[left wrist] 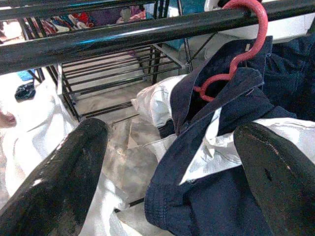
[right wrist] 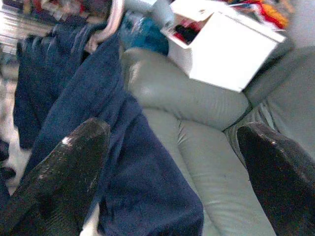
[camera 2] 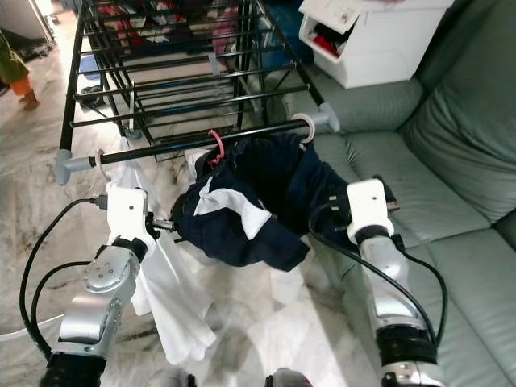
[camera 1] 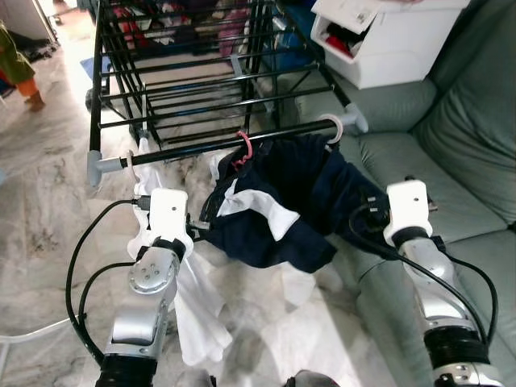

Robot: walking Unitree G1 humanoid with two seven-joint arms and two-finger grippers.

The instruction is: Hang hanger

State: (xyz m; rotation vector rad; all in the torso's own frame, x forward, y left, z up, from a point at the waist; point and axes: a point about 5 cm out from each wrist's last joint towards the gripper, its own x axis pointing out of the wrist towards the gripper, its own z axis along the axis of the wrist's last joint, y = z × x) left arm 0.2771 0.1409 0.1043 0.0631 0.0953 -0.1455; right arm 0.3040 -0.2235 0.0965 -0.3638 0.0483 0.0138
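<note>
A pink hanger (camera 1: 243, 149) hooks over the front rail (camera 1: 185, 151) of a black drying rack and carries a navy and white garment (camera 1: 274, 222). In the left wrist view the pink hanger (left wrist: 246, 44) sits on the rail (left wrist: 98, 44) just ahead of my left gripper (left wrist: 172, 137), which is open with nothing between its fingers. My right gripper (right wrist: 174, 140) is also open, beside a navy cloth (right wrist: 113, 147) hanging from a white hanger (camera 1: 334, 125) at the rail's right end. A white garment (camera 1: 197, 314) hangs at the rail's left end.
A grey-green sofa (camera 1: 459, 161) runs along the right, with a white box (camera 1: 395, 40) on its arm. The rack's further rails (camera 1: 201, 72) hold more clothes. A person in green and orange (camera 1: 16, 64) stands at the far left on the marble floor (camera 1: 48, 210).
</note>
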